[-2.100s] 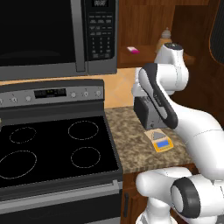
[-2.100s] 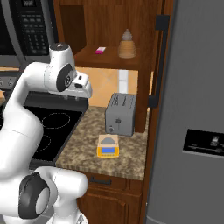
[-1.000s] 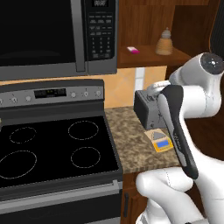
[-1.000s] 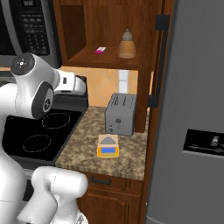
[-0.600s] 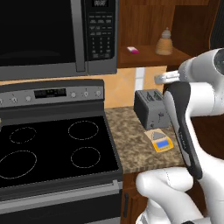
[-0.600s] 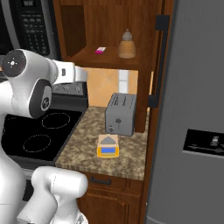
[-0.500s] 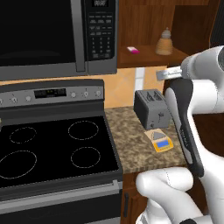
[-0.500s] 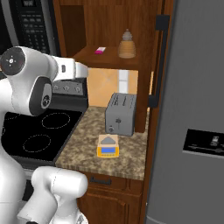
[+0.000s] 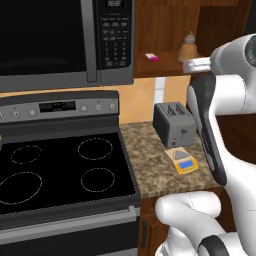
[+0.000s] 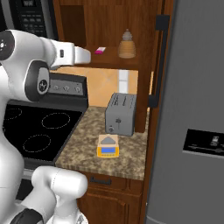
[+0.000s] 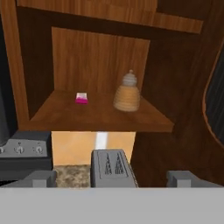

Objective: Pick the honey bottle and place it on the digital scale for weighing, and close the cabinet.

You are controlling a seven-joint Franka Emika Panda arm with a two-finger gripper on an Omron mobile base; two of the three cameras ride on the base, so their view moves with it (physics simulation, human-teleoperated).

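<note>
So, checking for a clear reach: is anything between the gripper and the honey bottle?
No. In the hand view, only bare wooden shelf lies between the gripper and the honey bottle; the small pink-and-white item sits off to the side.

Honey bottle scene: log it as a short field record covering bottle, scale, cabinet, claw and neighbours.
honey bottle: upright on the cabinet shelf, not held
pink-and-white item: same shelf, apart from the bottle
digital scale: on the counter in front of the toaster, plate bare
cabinet: open, door swung aside
claw: open, facing the shelf, short of the bottle
</note>
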